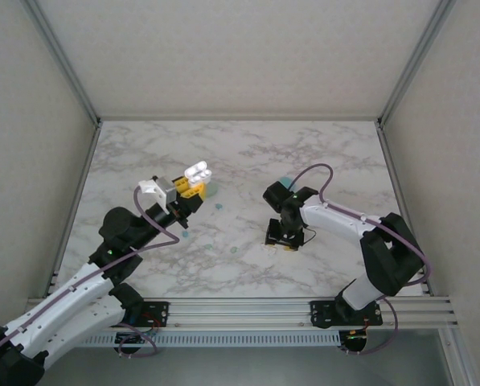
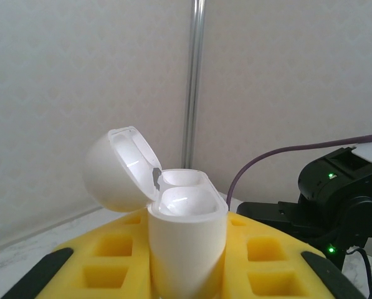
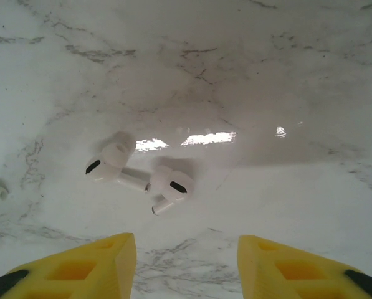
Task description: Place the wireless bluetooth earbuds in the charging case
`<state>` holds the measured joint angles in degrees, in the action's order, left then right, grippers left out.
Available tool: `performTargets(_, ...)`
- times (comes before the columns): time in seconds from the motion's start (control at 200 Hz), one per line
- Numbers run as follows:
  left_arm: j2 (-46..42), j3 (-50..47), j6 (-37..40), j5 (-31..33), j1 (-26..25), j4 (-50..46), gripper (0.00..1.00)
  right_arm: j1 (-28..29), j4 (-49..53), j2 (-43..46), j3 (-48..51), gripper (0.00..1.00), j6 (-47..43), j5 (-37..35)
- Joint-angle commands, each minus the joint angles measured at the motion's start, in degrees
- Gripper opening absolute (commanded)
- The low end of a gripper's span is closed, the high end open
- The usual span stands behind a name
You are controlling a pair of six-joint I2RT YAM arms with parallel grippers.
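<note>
- Pale, glossy marble worktop (image 1: 143, 161), boxed in by plain white walls.
- Landmark: the charging case (image 2: 186, 230), upright, lid swung back, seemingly lifted off the marble, both wells apparently empty.
- Clamped tight on the lower body of that case, a yellow finger on either side: the left tool (image 1: 191, 186).
- Pair of white earbuds (image 3: 168, 185) lying on the marble well to the right of the case and nearer the arm bases, touching each other at one stem.
- Poised over the marble just short of that pair: the right tool (image 3: 186, 261), fingers parted partway, nothing between them, no contact yet with either bud.
- Likely trouble: pinching both buds at once, owing to their touching; or squirting a smooth bud away across the slick marble through an off-centre squeeze.
- Later risk: jamming at a well of the case, through a stem entering tilted or on the wrong side.
</note>
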<state>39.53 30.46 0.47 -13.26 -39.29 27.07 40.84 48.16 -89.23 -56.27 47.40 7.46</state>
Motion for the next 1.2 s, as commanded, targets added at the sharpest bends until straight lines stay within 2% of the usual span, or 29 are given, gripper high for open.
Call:
performTargets(0.0,-1.23,-0.65,1.11,0.61,-0.26,0.14,0.08,0.69,-1.46,-1.76,0.64,0.46,4.17,-1.05)
performTargets(0.686,-1.75,-0.75,2.32,1.26,-0.26,-1.76,0.09,1.68,-2.39,-8.48,-1.55,0.42,3.41,-2.19)
performTargets(1.196,-0.59,-0.55,2.43,1.26,-0.26,-1.76,0.10,1.68,0.74,-7.40,-2.79,0.40,2.49,-4.18)
